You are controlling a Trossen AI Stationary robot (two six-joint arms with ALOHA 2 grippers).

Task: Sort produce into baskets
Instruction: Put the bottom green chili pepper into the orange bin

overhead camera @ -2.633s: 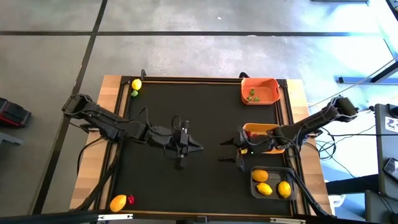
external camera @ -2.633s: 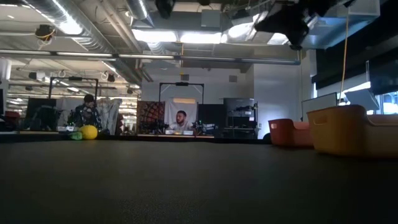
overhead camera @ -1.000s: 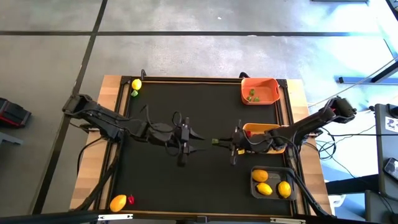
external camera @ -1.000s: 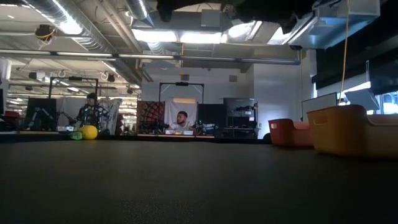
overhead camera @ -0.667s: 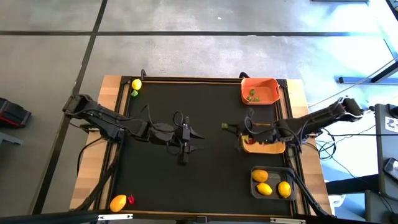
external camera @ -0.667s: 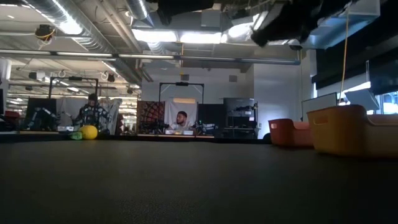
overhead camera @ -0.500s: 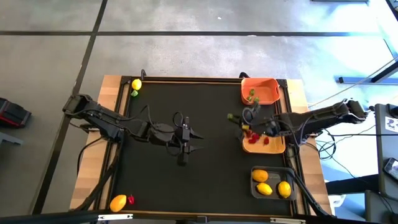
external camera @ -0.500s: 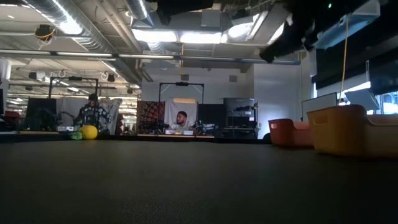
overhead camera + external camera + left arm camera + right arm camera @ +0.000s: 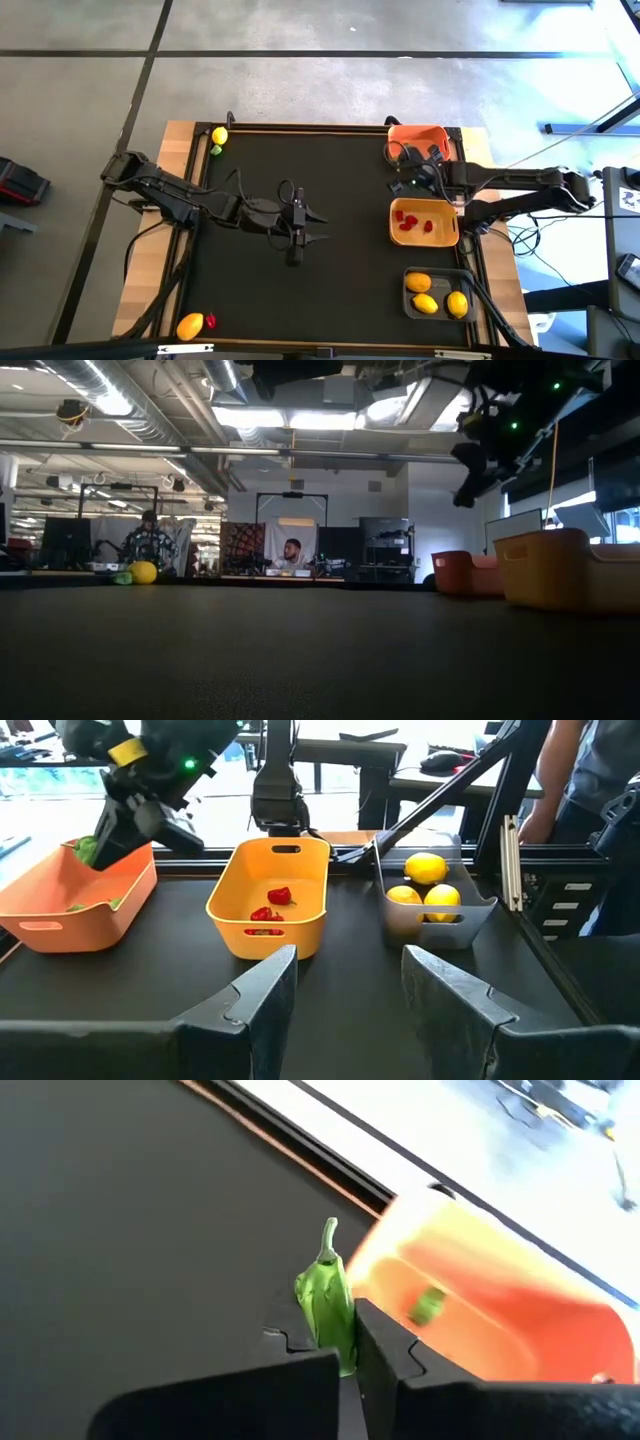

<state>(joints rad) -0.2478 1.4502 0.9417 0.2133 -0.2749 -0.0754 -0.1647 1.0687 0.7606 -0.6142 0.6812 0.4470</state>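
The right end effector [image 9: 352, 1342] was pinched shut on a green piece [image 9: 327, 1302] at the orange basket's [image 9: 520, 1315] near rim; best carried farther over the basket before release. The left end effector [image 9: 310, 226] waited half-open, empty, mid-desk.

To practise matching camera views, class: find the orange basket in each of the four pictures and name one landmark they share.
High view: orange basket at the table's far right corner, partly under the right hand.
Low view: at the right, behind the yellow basket.
Left wrist view: far left, beside the yellow basket.
Right wrist view: right of centre, beyond the green pepper that the hand holds.
Shared landmark: the black table mat.
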